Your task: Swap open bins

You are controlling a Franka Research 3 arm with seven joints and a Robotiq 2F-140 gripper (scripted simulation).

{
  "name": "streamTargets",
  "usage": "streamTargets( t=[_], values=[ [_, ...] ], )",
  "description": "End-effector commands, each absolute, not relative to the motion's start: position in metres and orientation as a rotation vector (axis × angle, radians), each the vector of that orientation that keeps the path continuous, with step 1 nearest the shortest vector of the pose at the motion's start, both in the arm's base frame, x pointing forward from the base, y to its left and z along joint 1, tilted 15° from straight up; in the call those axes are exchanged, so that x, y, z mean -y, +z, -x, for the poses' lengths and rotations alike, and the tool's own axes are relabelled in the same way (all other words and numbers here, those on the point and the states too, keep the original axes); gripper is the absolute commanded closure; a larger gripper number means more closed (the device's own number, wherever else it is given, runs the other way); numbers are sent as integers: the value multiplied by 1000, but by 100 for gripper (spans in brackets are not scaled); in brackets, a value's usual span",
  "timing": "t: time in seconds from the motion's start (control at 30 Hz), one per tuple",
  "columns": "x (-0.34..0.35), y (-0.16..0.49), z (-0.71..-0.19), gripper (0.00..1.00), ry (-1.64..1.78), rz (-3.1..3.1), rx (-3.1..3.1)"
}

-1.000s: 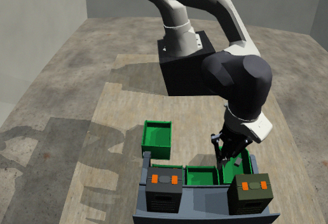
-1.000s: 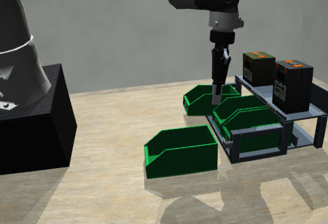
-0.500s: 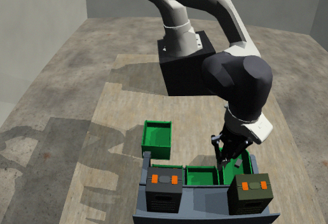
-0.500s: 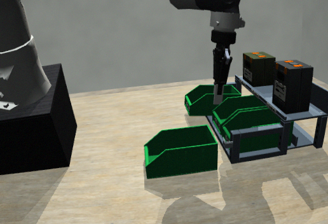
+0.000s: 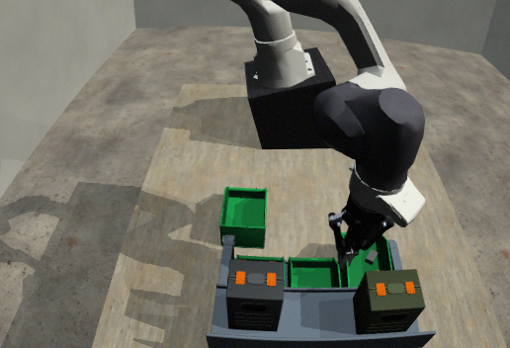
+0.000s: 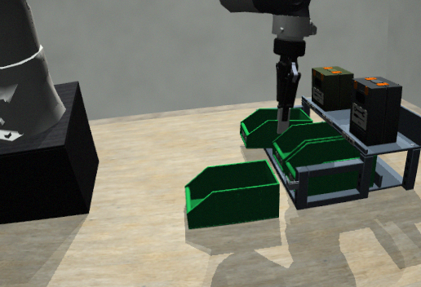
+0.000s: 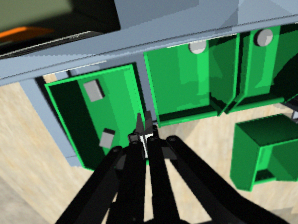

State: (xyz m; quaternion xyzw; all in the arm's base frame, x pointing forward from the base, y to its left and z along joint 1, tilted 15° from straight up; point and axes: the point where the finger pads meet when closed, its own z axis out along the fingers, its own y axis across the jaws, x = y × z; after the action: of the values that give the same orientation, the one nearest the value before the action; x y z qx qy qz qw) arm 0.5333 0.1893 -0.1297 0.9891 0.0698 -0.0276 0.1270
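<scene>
The empty green bin [image 5: 243,217] stands on its base on the table in front of the shelf's left end; it also shows in the exterior view [image 6: 232,192] and the wrist view [image 7: 265,152]. The green bin with grey parts [image 5: 368,263] [image 6: 271,127] sits at the shelf's right-hand place and sticks out forward of the other two bins. In the wrist view [image 7: 95,117] two grey parts [image 7: 93,91] lie in it. My gripper [image 5: 346,255] points straight down and is shut on this bin's thin side wall [image 6: 282,125], with the wall between the fingertips.
The grey shelf [image 5: 316,310] holds two more green bins [image 7: 185,80] [image 7: 265,65], each with a round grey part. On its top board stand a dark grey case [image 5: 255,295] and an olive case [image 5: 388,301]. The black robot base block [image 5: 289,108] is at the table's far side.
</scene>
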Motion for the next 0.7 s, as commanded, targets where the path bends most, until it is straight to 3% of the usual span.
streamTargets(
  t=[0.0, 0.67],
  values=[
    [-191, -128, -538, 100, -69, -2879, -215],
    [-192, -129, -542, 100, -62, -2879, -216]
  ],
)
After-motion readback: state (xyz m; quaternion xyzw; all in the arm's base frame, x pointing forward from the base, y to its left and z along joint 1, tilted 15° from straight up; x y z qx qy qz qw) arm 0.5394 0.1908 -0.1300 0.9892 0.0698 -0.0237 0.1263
